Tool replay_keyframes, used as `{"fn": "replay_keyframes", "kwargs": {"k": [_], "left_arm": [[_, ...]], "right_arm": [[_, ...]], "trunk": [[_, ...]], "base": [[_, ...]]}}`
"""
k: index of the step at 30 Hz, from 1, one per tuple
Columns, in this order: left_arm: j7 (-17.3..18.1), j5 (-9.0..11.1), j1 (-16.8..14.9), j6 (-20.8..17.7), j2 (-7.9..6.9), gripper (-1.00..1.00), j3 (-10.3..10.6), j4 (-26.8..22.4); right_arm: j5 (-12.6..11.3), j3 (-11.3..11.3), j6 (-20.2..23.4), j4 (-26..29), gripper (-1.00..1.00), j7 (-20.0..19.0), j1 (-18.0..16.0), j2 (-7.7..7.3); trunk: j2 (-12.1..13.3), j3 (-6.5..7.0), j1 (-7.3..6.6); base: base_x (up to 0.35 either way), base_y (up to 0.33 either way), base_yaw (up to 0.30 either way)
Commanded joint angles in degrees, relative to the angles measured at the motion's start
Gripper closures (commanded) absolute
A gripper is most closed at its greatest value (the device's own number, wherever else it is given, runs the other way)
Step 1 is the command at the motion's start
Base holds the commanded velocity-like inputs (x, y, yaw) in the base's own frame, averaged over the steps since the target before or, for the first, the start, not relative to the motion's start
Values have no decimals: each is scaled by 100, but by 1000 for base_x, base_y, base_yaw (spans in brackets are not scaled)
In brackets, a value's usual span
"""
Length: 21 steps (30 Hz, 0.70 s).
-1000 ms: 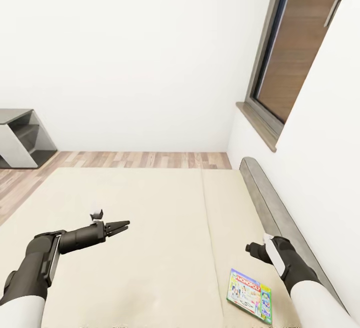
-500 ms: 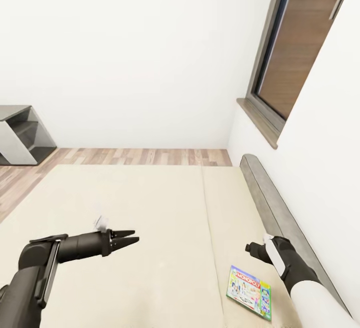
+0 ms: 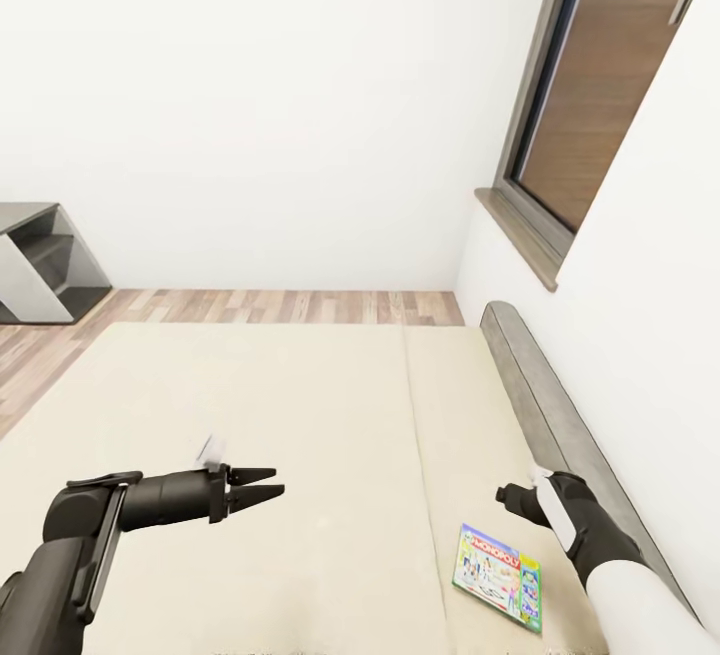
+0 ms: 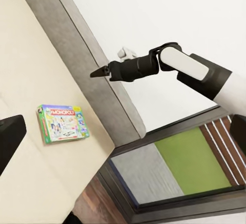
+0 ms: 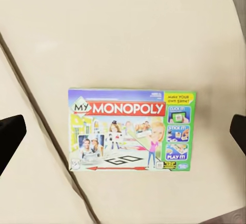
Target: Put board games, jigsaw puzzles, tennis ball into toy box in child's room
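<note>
A white-and-green board game box (image 3: 497, 577), printed "My Monopoly", lies flat on the bed (image 3: 300, 405) near its grey headboard (image 3: 550, 415). My right gripper (image 3: 507, 497) hovers above the box, a little toward the far side. In the right wrist view the box (image 5: 132, 130) lies directly below, with the dark fingertips (image 5: 10, 134) spread wide at either edge, so this gripper is open and empty. My left gripper (image 3: 266, 487) is open too, held over the middle of the mattress, well left of the box. The left wrist view takes in the box (image 4: 62, 123) and my right gripper (image 4: 98, 73).
A dark grey shelf unit with a white panel (image 3: 35, 260) stands on the wood floor (image 3: 280, 307) at the far left. A window with a brown pane (image 3: 600, 105) sits in the right wall above the headboard. A seam (image 3: 412, 435) divides the two mattress pads.
My left gripper has moved back and to the right, lower over the mattress. The head view has shifted slightly; the right arm has barely moved.
</note>
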State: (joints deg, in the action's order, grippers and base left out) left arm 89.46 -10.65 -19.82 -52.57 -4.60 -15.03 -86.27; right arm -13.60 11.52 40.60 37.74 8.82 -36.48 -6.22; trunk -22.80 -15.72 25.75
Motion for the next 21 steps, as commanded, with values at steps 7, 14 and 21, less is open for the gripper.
{"fn": "replay_keyframes", "kwargs": {"k": [7,14,21], "left_arm": [[54,-60,-11,-60,-19,-100,-32,4],[54,-60,-13,-57,-26,-100,-74,11],[54,-60,-13,-45,-24,-100,-219,13]], "right_arm": [[-64,247,-73,6,-100,34,0,-30],[-82,470,-109,5,-100,-30,0,-151],[-98,777,-115,1,-100,-439,13,-247]], "trunk": [[-12,-71,3],[-12,-130,3],[-12,-190,3]], "base": [[0,0,0],[0,0,0],[0,0,0]]}}
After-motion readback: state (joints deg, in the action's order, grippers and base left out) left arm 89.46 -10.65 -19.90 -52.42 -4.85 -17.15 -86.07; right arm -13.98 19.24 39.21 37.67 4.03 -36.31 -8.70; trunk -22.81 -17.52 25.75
